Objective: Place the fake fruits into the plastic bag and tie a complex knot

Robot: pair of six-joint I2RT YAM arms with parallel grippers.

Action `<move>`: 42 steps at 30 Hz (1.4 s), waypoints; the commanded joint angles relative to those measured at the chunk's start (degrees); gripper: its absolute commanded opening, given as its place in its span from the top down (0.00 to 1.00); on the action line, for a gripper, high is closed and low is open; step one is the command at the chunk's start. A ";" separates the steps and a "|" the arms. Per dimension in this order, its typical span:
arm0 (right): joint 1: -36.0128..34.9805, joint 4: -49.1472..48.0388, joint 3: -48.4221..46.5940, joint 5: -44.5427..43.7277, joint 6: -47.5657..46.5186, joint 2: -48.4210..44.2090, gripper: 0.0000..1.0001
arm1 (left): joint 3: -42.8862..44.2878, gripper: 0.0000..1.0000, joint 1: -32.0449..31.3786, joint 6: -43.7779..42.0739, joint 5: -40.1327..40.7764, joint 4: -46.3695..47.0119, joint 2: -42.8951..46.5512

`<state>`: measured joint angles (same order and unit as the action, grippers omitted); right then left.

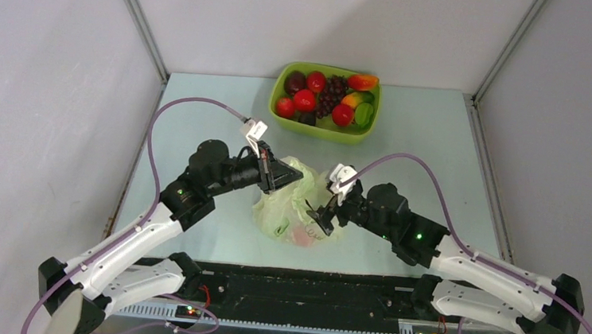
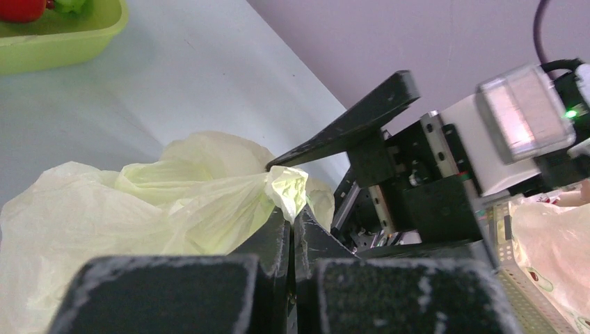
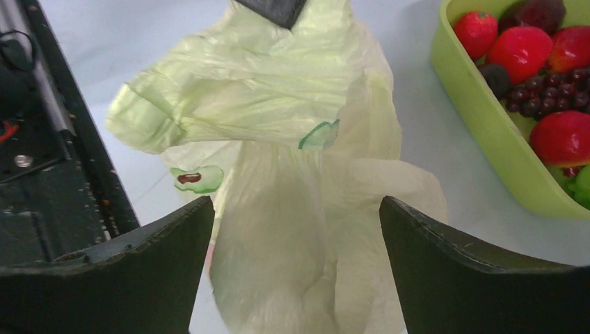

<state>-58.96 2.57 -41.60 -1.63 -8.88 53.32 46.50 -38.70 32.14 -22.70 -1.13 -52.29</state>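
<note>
The pale yellow-green plastic bag point(image 1: 288, 208) lies crumpled at the table's middle. My left gripper point(image 1: 273, 178) is shut on a bunched fold of the bag point(image 2: 286, 186) at its upper left. My right gripper point(image 1: 321, 217) is open, its fingers point(image 3: 167, 243) either side of the bag's right part point(image 3: 292, 229) without pinching it. The fake fruits sit in the lime tray point(image 1: 279, 92): red apples point(image 1: 304, 100), a dark plum point(image 1: 295, 81), purple grapes point(image 1: 332, 96), a peach point(image 1: 362, 82), a green apple point(image 1: 364, 113). A pinkish shape point(image 1: 301, 235) shows through the bag. No knot shows.
The tray stands at the back centre of the table and shows at the right of the right wrist view point(image 3: 480, 146). A black rail point(image 1: 300, 283) runs along the near edge by the arm bases. Grey walls close in both sides.
</note>
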 commanded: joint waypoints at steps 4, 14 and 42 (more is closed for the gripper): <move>-1.79 -17.79 4.38 -10.63 -4.73 4.70 0.06 | -1.23 1.00 0.15 1.22 0.57 4.25 1.86; -2.83 -24.04 5.39 -28.92 -4.41 5.48 0.81 | -5.18 1.00 -0.14 -1.57 0.66 10.06 3.26; -2.34 11.57 -2.14 -25.88 44.63 -18.23 0.26 | -14.09 1.00 -5.74 -15.31 11.33 29.11 0.01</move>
<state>-61.28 7.51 -38.35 -29.47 14.33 38.74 33.04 -43.05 21.80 -12.88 24.25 -51.77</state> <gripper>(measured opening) 0.743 0.010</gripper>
